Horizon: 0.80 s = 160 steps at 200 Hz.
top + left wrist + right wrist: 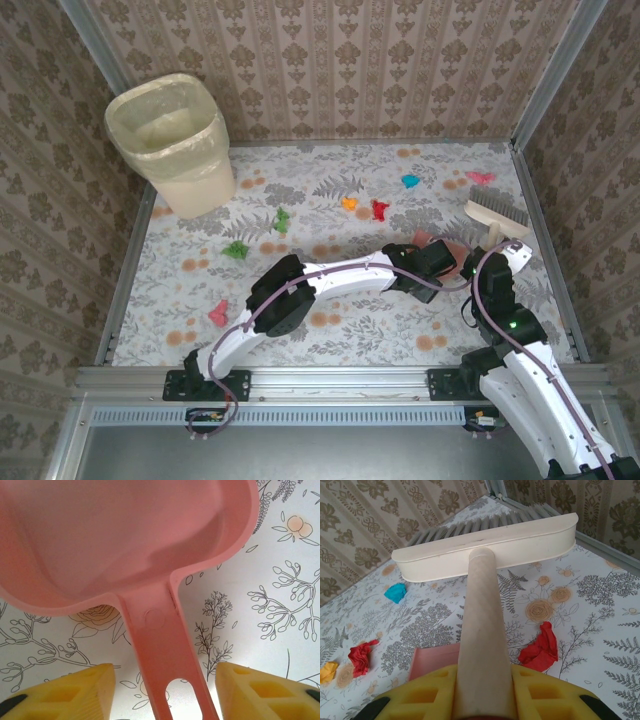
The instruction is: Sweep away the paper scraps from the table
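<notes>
Paper scraps [379, 210] lie scattered across the far half of the counter [350, 335]. A blue scrap [410, 181] and a pink scrap [480, 178] sit toward the far right corner. An orange scrap [349, 203] lies just beside a red scrap [360, 659] near the middle, two green scraps [283, 219] lie further left, and one more pink bit [217, 314] lies near the left edge. By the right edge the right gripper [482, 695] is clamped on the round wooden handle of a brush [485, 547], whose pale head and grey bristles point toward the far right corner. Just left of it lies a pink dustpan [125, 540]. Its handle runs between the yellow fingers [75, 692] of the left gripper [165, 680], which stand apart with bare counter showing on both sides of the handle. A cream bin [175, 140] lined with a bag stands in the far left corner.
</notes>
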Tool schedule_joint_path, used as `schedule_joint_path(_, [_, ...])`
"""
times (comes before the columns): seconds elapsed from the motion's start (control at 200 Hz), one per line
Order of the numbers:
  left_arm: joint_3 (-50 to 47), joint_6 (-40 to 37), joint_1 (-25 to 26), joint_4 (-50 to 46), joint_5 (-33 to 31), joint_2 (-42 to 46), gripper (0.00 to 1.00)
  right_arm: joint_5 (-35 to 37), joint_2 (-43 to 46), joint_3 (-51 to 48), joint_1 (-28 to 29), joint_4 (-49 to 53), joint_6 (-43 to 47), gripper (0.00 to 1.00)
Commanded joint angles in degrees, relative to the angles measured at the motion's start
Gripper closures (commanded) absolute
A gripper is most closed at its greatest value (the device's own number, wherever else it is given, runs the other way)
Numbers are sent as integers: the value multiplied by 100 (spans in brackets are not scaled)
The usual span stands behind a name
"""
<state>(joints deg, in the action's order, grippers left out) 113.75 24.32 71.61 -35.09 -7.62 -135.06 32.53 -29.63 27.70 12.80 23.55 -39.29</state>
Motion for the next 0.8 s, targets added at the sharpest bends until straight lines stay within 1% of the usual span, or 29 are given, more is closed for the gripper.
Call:
schedule_joint_path(0.0, [-71,-25,63,12,-165,-152,50,-10,27,62,-8,-203,-35,100])
schedule_joint_path(0.195, [-145,-5,63,17,-261,-86,62,-5,27,53,-15,-206,-41,100])
schedule_joint_path(0.5, [-501,23,63,241,-510,326,76,-18,27,51,-13,-219,-35,100])
schedule_joint_path(0.795, [-1218,19,29,614,-799,1204,83,-52,38,51,-12,-234,-18,100])
